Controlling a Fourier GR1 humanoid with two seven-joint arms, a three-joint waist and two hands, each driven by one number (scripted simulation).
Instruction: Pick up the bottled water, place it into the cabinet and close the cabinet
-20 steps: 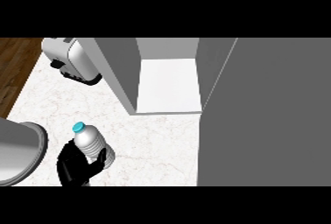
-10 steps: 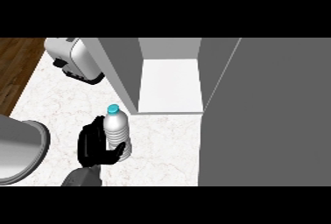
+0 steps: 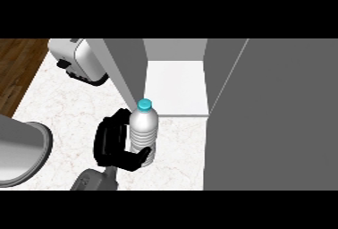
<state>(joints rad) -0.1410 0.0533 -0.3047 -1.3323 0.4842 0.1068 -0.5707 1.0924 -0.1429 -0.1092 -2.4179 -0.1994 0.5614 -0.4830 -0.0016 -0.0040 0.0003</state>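
The water bottle (image 3: 144,129), clear with a light blue cap, stands upright in my left hand (image 3: 109,141). The black fingers and thumb are curled round its lower half and hide that part. Bottle and hand are over the white marble counter (image 3: 66,107), just in front of the open cabinet. The cabinet's pale inner shelf (image 3: 177,89) shows right behind the cap. The cabinet's grey door (image 3: 277,112) stands open as a large panel at the right. My right hand does not show.
A silver toaster (image 3: 79,60) sits at the counter's back left, beside the cabinet's grey side wall (image 3: 125,67). A large grey rounded object (image 3: 20,152) fills the lower left corner. Dark wood flooring (image 3: 16,67) lies beyond the counter's left edge.
My left hand has carried the bottle from the counter's lower left up and to the right, close to the cabinet opening. The bottle leaned to the left before and is now upright.
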